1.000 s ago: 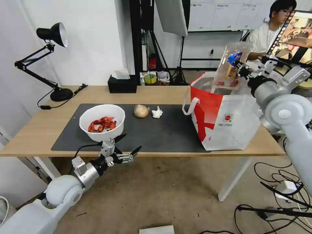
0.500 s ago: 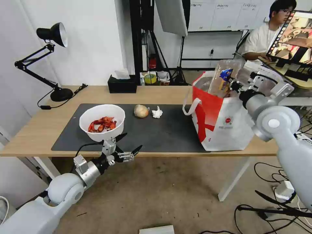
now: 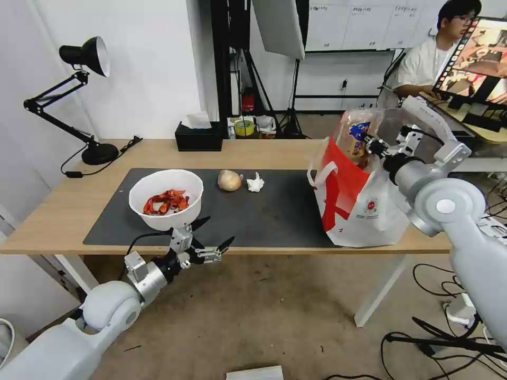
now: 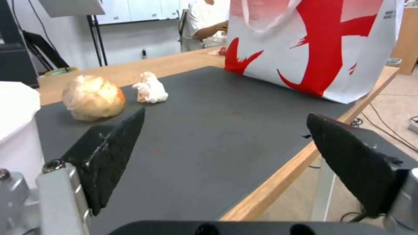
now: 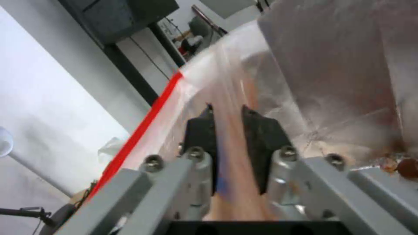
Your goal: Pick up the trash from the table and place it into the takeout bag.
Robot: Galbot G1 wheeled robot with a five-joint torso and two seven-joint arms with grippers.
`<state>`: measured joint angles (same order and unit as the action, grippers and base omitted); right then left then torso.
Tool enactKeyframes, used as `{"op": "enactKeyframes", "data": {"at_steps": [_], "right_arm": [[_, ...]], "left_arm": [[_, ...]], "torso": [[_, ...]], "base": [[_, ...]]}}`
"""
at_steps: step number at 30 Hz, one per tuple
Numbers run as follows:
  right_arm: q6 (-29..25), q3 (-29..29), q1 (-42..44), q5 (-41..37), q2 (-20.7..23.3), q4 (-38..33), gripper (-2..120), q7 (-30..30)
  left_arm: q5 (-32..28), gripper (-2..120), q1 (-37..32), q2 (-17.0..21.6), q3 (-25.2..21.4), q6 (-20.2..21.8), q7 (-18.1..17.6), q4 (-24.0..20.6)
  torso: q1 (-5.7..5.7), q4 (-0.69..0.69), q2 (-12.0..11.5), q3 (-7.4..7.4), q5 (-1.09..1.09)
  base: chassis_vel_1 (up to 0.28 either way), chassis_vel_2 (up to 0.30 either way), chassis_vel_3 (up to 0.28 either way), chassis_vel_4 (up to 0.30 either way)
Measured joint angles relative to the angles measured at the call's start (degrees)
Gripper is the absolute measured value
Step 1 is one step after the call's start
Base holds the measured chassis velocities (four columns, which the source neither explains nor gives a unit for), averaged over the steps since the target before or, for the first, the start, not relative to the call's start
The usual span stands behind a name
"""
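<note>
The takeout bag (image 3: 369, 208) stands on the right end of the table (image 3: 58, 211), leaning. My right gripper (image 3: 373, 144) is at the bag's mouth, opening on the clear plastic tray (image 3: 360, 133), whose lower part is inside the bag. In the right wrist view the gripper's fingers are parting on either side of the blurred tray. On the dark mat (image 3: 274, 211) sit the white bowl (image 3: 166, 198) of red scraps, the tan ball (image 3: 229, 180) and the tissue wad (image 3: 255, 182). My left gripper (image 3: 211, 236) hangs open just off the table's front edge, beside the bowl. The left wrist view shows the ball (image 4: 92, 98), wad (image 4: 150, 88) and bag (image 4: 318, 45).
A black tissue box (image 3: 199, 138) stands at the table's back edge and a black desk lamp (image 3: 84, 58) at the back left. Cables lie on the floor (image 3: 454, 295) at the right. Light stands (image 3: 288, 113) rise behind the table.
My right gripper has come down and carried the tray from above the bag into its mouth. The bag's top now leans and is pushed in. The left arm has barely moved.
</note>
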<state>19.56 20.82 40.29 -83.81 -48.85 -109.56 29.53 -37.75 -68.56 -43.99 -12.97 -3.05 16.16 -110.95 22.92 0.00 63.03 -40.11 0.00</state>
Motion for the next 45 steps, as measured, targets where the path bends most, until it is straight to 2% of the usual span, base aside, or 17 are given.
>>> {"op": "enactKeyframes", "data": {"at_steps": [2,4,7,8,10,11,14,15,22,23,25,27,30,31,34,42,45], "right_arm": [[0.2,0.0,-0.3,-0.2,-0.1,0.1,23,0.0],[0.4,-0.1,-0.8,-0.4,-0.2,0.2,34,0.0],[0.5,-0.2,-0.9,-0.4,-0.2,0.3,36,0.0],[0.7,-0.3,-1.4,-0.5,-0.2,0.5,47,0.0],[1.0,-0.4,-1.6,-0.5,-0.1,0.5,58,-0.2],[1.0,-0.4,-1.6,-0.5,-0.1,0.5,58,-0.2],[1.2,-0.5,-1.7,-0.4,0.3,0.5,71,-1.0],[1.2,-0.5,-1.7,-0.4,0.3,0.5,71,-1.0],[1.2,-1.5,-2.1,1.7,1.6,-0.4,97,-6.4],[1.2,-1.5,-2.1,1.7,1.6,-0.4,97,-6.4],[0.9,-2.3,-2.5,4.3,2.8,-1.9,100,-11.3],[0.8,-2.6,-2.5,5.3,3.2,-2.6,100,-13.0],[-0.1,-3.6,-1.6,9.7,5.0,-5.4,100,-18.8],[-0.1,-3.6,-1.6,9.7,5.0,-5.4,100,-18.8],[-0.8,-4.2,1.1,15.7,6.7,-8.5,100,-23.0],[-1.8,-3.7,7.8,20.7,9.2,-12.1,100,-26.9],[-4.3,-3.3,12.7,23.5,10.2,-13.6,100,-29.8]], "left_arm": [[0.0,100,-0.1,0.0,0.1,0.1,-0.6,-0.1],[0.0,100,0.1,0.2,0.1,0.8,-1.2,-0.5],[-0.1,100,0.1,0.3,0.1,0.9,-1.2,-0.5],[-0.2,100,0.5,0.5,0.1,1.0,-1.4,-0.7],[-0.3,100,0.7,0.6,0.1,1.0,-1.4,-0.6],[-0.3,100,0.7,0.6,0.1,1.0,-1.4,-0.6],[-0.3,100,1.0,0.6,0.2,1.0,-1.4,-0.4],[-0.3,100,1.0,0.6,0.2,1.0,-1.4,-0.4],[-0.3,100,1.3,0.6,0.1,0.6,-1.4,0.1],[-0.3,100,1.3,0.6,0.1,0.6,-1.4,0.1],[-0.3,100,1.1,0.6,-0.1,0.3,-1.3,0.1],[-0.3,100,1.0,0.6,-0.2,0.3,-1.3,0.1],[-0.2,100,0.8,0.6,-0.5,-0.2,-1.3,0.1],[-0.2,100,0.8,0.6,-0.5,-0.2,-1.3,0.1],[-0.3,100,0.6,0.7,-0.9,-0.2,-1.3,0.0],[-0.3,100,0.0,1.3,-2.0,-0.4,-1.1,0.0],[-0.3,100,-1.0,1.4,-2.7,-1.0,-0.8,0.2]], "torso": [[0.00,0.00,0.0,0.00,0.00],[0.00,0.00,0.0,0.00,0.00],[0.00,0.00,0.0,0.00,0.00],[0.00,0.00,0.0,0.00,0.00],[0.00,0.00,0.0,0.00,0.00],[0.00,0.00,0.0,0.00,0.00],[0.00,0.00,0.0,0.00,0.00],[0.00,0.00,0.0,0.00,0.00],[0.00,0.00,0.0,0.00,0.00],[0.00,0.00,0.0,0.00,0.00],[0.00,0.00,0.0,0.00,0.00],[0.00,0.00,0.0,0.00,0.00],[0.00,0.00,0.0,0.00,0.00],[0.00,0.00,0.0,0.00,0.00],[0.00,0.00,0.0,0.00,0.00],[0.00,0.00,0.0,0.00,0.00],[0.00,0.00,0.0,0.00,0.00]], "base": [[0.000,0.000,0.000,0.000],[0.000,0.000,0.000,0.000],[0.000,0.000,0.000,0.000],[0.000,0.000,0.000,0.000],[0.000,0.000,0.000,0.000],[0.000,0.000,0.000,0.000],[0.000,0.000,0.000,0.000],[0.000,0.000,0.000,0.000],[0.000,0.000,0.000,0.000],[0.000,0.000,0.000,0.000],[0.000,0.000,0.000,0.000],[0.000,0.000,0.000,0.000],[0.000,0.000,0.000,0.000],[0.000,0.000,0.000,0.000],[0.000,0.000,0.000,0.000],[0.000,0.000,0.000,0.000],[0.000,0.000,0.000,0.000]]}}
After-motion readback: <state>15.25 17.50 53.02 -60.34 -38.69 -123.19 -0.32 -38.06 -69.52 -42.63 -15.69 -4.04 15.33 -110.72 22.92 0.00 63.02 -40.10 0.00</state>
